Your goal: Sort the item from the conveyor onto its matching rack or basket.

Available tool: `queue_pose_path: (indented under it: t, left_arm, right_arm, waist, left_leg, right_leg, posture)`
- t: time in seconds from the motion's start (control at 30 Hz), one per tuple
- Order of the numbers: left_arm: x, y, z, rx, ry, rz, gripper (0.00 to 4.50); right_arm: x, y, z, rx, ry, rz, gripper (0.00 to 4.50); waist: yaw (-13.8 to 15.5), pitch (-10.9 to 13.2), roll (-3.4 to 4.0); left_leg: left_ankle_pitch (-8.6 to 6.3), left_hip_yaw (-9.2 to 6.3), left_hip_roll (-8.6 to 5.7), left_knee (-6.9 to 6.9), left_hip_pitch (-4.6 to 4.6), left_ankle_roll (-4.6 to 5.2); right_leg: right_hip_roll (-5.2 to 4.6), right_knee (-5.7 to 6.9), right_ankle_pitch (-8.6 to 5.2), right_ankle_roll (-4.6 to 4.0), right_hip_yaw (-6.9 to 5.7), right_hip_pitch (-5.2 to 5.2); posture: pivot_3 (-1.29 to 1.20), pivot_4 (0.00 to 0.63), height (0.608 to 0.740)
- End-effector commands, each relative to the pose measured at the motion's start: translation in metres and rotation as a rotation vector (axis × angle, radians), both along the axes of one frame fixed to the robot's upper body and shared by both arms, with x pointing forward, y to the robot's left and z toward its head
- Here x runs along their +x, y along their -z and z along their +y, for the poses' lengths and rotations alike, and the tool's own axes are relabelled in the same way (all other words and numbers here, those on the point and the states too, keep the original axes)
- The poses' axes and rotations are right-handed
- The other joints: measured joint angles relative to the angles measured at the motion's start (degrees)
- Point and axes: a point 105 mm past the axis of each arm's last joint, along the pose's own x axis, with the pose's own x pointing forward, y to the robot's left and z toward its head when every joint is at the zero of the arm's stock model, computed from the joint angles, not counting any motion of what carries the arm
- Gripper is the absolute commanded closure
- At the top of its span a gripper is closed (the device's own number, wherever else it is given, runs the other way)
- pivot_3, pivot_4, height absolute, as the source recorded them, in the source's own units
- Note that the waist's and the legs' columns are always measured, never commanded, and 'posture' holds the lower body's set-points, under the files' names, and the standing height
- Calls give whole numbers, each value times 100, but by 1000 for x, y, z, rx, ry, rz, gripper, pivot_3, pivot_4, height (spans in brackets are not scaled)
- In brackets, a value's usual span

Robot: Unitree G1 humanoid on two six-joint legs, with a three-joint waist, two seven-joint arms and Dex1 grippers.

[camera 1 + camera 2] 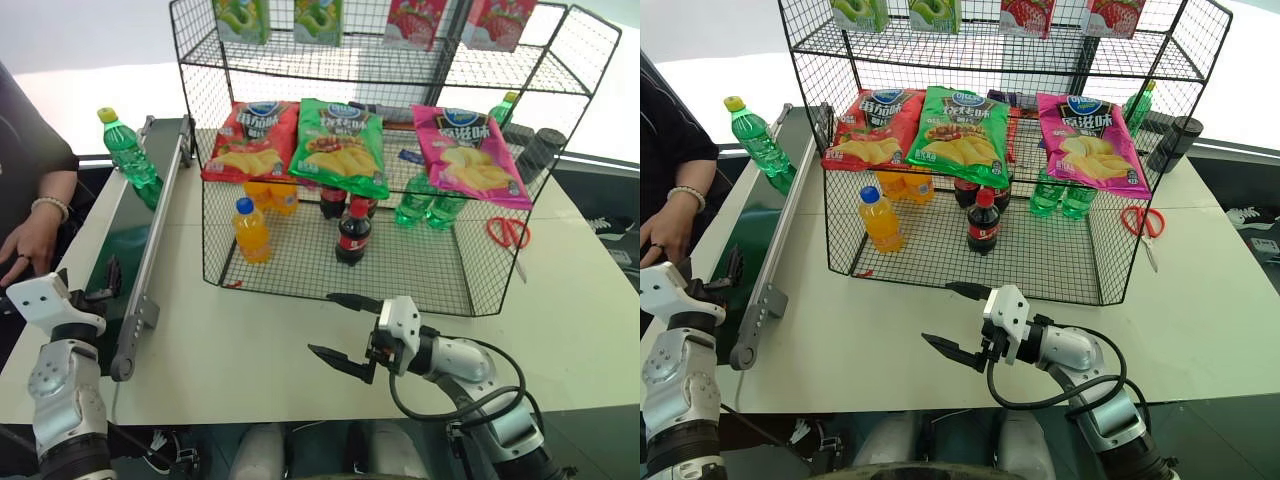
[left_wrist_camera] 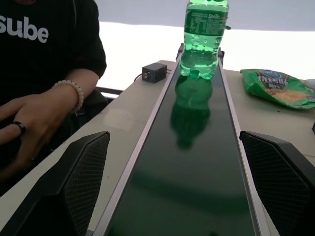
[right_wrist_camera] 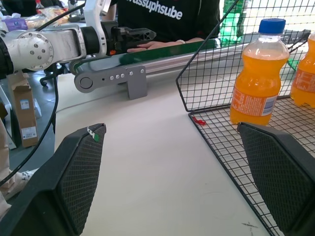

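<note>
The item, a clear-green soda bottle [image 1: 128, 148] with a yellow cap, stands upright at the far end of the conveyor [image 1: 122, 250], a dark-green belt along the table's left side. In the left wrist view the bottle [image 2: 204, 39] is well ahead of my left gripper [image 2: 174, 135]. That gripper [image 1: 100, 285] is open over the belt's near end with nothing between its fingers. My right gripper [image 1: 322, 322] is open and empty, pointing left over the table just in front of the black wire basket [image 1: 420, 270].
The basket holds orange drink bottles [image 1: 251, 230], cola bottles [image 1: 352, 232] and green bottles [image 1: 425, 205]. Snack bags [image 1: 340, 145] lie on the shelves above. Red scissors [image 1: 510, 232] lie right of the rack. A person's hand [image 1: 30, 240] rests left of the conveyor.
</note>
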Motion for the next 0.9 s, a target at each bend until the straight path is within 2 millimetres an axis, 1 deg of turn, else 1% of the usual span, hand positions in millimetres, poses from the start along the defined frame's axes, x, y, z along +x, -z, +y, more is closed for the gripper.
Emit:
queue_pose_path:
  t: [0.03,0.43,0.7,0.9]
  left_arm:
    - [1,-7,-1,35,-1,-27,0]
    - [6,0,-7,38,1,-23,0]
    - [9,0,-6,35,-3,-33,0]
    - [10,-1,-6,36,-2,-38,0]
  right_arm:
    - [-1,-10,4,15,-21,-37,48]
    - [0,-15,8,16,-62,-45,48]
    - [2,-20,11,19,-83,-50,48]
    - [-1,-24,15,14,-148,-71,48]
  waist:
    - [0,0,0]
    - [-1,0,0]
    - [1,0,0]
    - [-2,0,0]
  left_leg:
    - [0,0,0,0,0,0]
    - [0,0,0,0,0,0]
    - [0,0,0,0,-1,0]
    - [0,0,0,-1,-1,0]
  right_leg:
    - [0,0,0,0,0,0]
    - [0,-1,0,0,-1,0]
    - [-1,-1,0,0,-2,0]
    - [0,-1,0,0,-2,-1]
  posture:
    - [0,150,724]
    - [0,150,724]
    - [0,150,724]
    - [0,150,724]
